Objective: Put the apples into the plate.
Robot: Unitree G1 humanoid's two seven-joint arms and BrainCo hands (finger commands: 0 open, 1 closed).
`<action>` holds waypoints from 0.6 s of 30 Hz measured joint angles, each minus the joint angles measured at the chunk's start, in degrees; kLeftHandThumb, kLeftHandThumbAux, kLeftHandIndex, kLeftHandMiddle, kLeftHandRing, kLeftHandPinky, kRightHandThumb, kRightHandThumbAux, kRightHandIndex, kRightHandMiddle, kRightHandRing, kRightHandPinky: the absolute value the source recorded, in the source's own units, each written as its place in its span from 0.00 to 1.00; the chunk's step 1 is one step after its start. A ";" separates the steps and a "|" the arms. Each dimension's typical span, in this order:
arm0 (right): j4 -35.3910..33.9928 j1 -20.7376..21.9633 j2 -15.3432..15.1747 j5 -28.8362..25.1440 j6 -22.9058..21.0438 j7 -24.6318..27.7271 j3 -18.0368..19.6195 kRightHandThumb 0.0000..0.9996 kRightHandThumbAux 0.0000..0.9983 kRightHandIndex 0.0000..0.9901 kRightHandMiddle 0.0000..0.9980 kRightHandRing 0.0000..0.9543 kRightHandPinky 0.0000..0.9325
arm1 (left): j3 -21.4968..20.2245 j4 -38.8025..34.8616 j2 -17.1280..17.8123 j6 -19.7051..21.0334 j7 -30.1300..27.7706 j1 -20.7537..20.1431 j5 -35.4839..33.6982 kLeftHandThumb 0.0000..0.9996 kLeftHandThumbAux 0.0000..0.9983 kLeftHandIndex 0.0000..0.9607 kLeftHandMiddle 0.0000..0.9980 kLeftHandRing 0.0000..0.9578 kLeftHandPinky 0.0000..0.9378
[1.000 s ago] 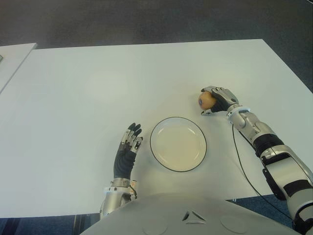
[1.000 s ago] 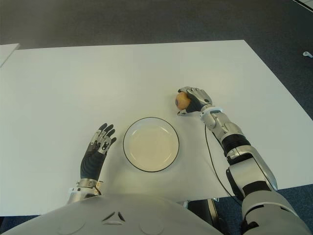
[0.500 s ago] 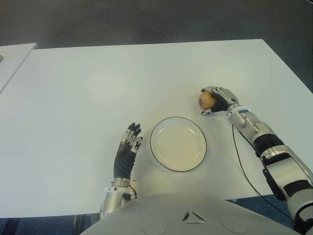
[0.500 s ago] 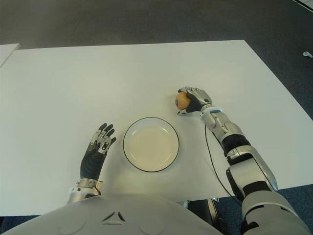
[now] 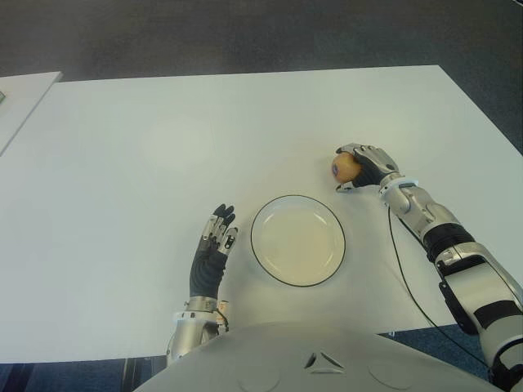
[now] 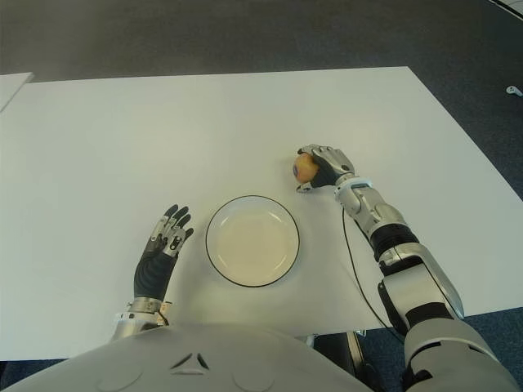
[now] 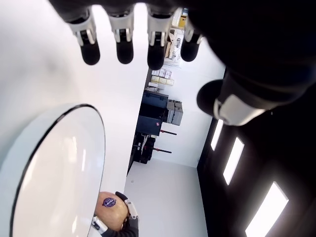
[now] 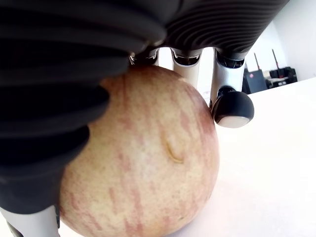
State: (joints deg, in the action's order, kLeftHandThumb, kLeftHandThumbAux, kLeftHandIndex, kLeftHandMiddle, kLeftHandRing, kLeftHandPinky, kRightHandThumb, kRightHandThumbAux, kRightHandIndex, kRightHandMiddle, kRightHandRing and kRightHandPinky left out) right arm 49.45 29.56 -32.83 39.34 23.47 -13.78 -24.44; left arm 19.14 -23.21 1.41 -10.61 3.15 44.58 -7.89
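A yellow-red apple [image 5: 345, 167] sits on the white table, behind and to the right of the plate. My right hand [image 5: 365, 166] is curled around it; in the right wrist view the apple [image 8: 143, 163] fills the palm, with the fingers [image 8: 232, 106] wrapped over it. The white plate [image 5: 297, 239] with a dark rim lies empty near the table's front edge, in the middle. My left hand [image 5: 214, 250] shows just left of the plate, fingers straight and spread, holding nothing. The left wrist view shows the plate [image 7: 49, 168] and, beyond it, the apple [image 7: 111, 217] in the right hand.
The white table [image 5: 163, 139] stretches wide behind and to the left of the plate. A second table's corner [image 5: 20, 98] shows at the far left. A thin black cable [image 5: 400, 269] runs along my right forearm. Dark floor lies beyond the far edge.
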 measured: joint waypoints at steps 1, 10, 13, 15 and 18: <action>-0.01 0.00 0.00 0.00 -0.04 0.00 0.00 0.56 0.77 0.82 0.93 0.93 0.95 | 0.00 0.00 0.00 0.00 0.00 0.00 0.00 0.27 0.53 0.09 0.11 0.10 0.14; -0.13 0.00 -0.01 0.17 -0.14 0.05 -0.01 0.56 0.77 0.82 0.92 0.93 0.95 | 0.02 -0.07 0.00 0.01 0.00 0.01 0.00 0.27 0.52 0.09 0.11 0.10 0.14; -0.20 -0.02 -0.05 0.28 -0.15 0.04 -0.01 0.56 0.77 0.83 0.92 0.93 0.95 | 0.02 -0.29 0.00 0.03 0.00 0.02 0.00 0.26 0.52 0.09 0.11 0.10 0.13; -0.20 -0.01 -0.05 0.38 -0.15 0.01 -0.01 0.56 0.77 0.83 0.92 0.93 0.95 | 0.02 -0.38 0.02 0.03 0.00 0.02 0.00 0.26 0.52 0.09 0.11 0.10 0.13; -0.21 -0.02 -0.05 0.45 -0.15 -0.01 -0.01 0.56 0.77 0.83 0.92 0.93 0.94 | 0.02 -0.40 0.02 0.03 0.00 0.02 0.02 0.26 0.52 0.09 0.12 0.10 0.14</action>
State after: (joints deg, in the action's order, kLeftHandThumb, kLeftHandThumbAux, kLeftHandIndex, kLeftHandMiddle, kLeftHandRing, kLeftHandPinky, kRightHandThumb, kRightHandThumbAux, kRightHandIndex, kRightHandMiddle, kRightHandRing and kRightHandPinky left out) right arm 49.24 29.54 -32.88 39.79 23.32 -13.78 -24.45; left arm 19.16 -23.61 1.44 -10.58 3.15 44.60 -7.87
